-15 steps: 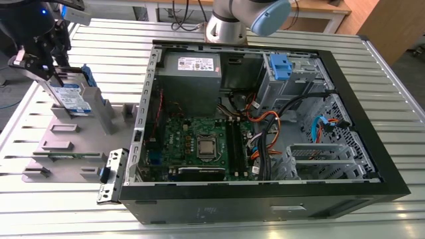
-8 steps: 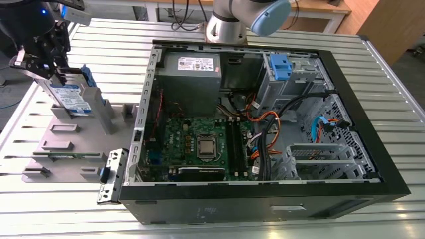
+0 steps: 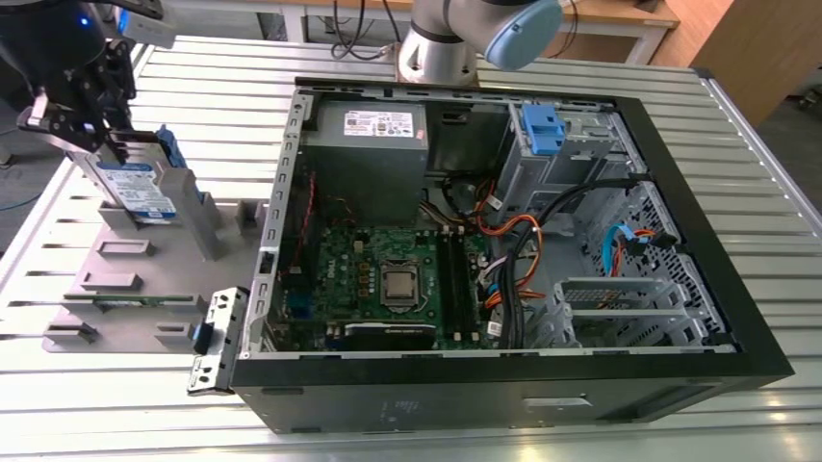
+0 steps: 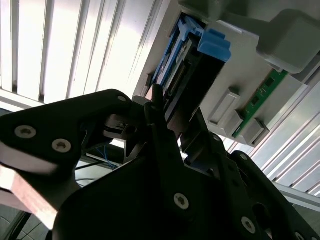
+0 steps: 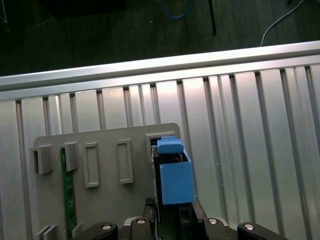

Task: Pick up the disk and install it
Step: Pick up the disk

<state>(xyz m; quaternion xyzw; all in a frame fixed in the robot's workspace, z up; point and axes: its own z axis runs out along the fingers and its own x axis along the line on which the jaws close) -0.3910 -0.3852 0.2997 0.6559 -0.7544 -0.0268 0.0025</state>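
While the disk (image 3: 139, 191) stands on edge in a slot of the grey holder (image 3: 129, 289), the gripper (image 3: 114, 144) has it by its upper end. In the exterior view this happens at about nine o'clock from the open computer case (image 3: 514, 395), well apart from it, on the slatted metal table (image 3: 115, 404).

In the second wrist view the gripper (image 4: 175, 107) is narrow: its black fingers (image 4: 155, 107) lie against both flat sides of the disk (image 4: 182, 75), clamping it. The blue rail of the disk runs along its edge and ends in a blue tab past the fingertips. The first wrist view looks along the gripper (image 5: 172, 212) at the disk's (image 5: 175, 180) blue end, which sits in the holder (image 5: 105, 145) beside a row of vacant slots. A green circuit strip (image 5: 66, 190) lies in another slot of the same holder, near its far side from the disk.

Inside the case, the green main board (image 3: 385, 274) lies at about seven o'clock and the grey power supply (image 3: 366, 144) at eleven o'clock. At one o'clock stands the tall grey drive cage (image 3: 578, 149) with a blue bracket (image 3: 540, 130) on it. The arm's base (image 3: 449, 43) rises just beyond the case at twelve o'clock.
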